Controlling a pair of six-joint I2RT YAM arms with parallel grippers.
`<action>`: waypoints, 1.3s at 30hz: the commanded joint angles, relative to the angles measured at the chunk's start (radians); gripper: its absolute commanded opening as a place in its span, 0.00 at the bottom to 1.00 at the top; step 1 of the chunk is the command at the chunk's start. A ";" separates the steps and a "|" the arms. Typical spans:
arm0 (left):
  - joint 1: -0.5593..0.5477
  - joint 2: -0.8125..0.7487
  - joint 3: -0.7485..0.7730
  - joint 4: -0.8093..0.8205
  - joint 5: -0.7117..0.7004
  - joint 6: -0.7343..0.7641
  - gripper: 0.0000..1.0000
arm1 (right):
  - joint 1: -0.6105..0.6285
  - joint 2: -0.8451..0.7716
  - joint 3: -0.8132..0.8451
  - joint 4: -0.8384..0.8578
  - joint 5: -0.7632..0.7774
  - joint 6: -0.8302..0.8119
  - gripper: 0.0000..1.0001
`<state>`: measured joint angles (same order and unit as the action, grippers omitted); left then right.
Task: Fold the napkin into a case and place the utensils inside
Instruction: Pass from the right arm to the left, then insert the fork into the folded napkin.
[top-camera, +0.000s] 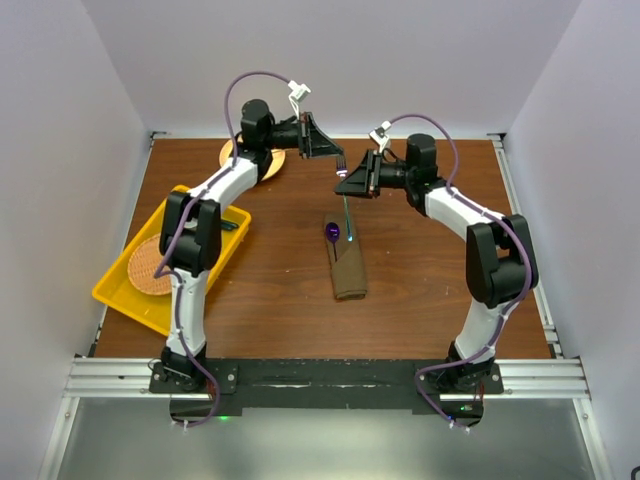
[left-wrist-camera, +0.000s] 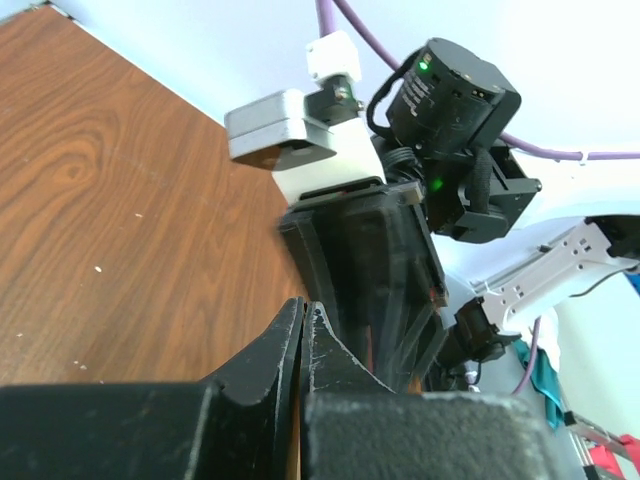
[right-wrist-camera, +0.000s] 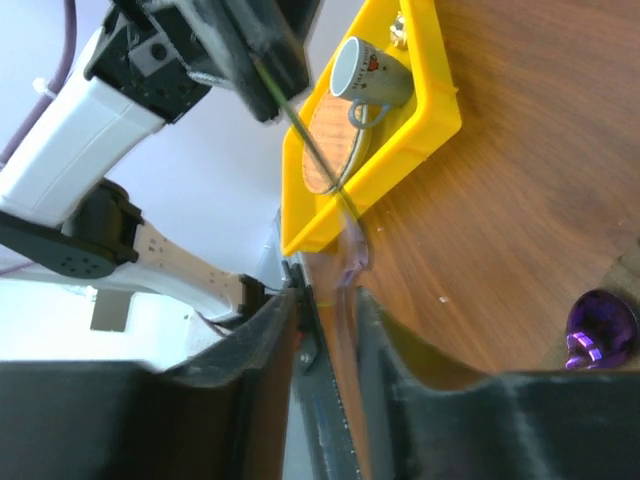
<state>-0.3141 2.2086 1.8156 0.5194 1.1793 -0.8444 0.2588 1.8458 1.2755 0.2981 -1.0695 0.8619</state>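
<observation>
White walls (top-camera: 340, 60) enclose a brown table (top-camera: 430, 290) bearing the case (top-camera: 348, 272).

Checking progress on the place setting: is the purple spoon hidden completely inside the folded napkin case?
No, the purple spoon shows its glossy bowl uncovered at the far end of the napkin case.

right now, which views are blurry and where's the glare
Top view: sharp and evenly lit. Left wrist view: the right hand is a dark blur near the middle; the table grain is crisp. Right wrist view: the right hand is soft too, and the purple spoon carries bright glints.
</observation>
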 joint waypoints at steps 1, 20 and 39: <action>0.004 0.029 0.010 0.105 0.028 -0.047 0.00 | -0.029 -0.005 0.067 -0.116 0.026 -0.082 0.52; 0.030 0.229 0.094 0.111 -0.009 0.030 0.00 | -0.136 -0.016 0.056 -0.386 0.118 -0.328 0.71; 0.032 0.333 0.094 0.304 0.029 -0.084 0.00 | -0.135 0.024 0.062 -0.409 0.135 -0.342 0.65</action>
<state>-0.2882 2.5462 1.9182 0.6949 1.1824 -0.8738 0.1226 1.8477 1.3231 -0.0994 -0.9581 0.5426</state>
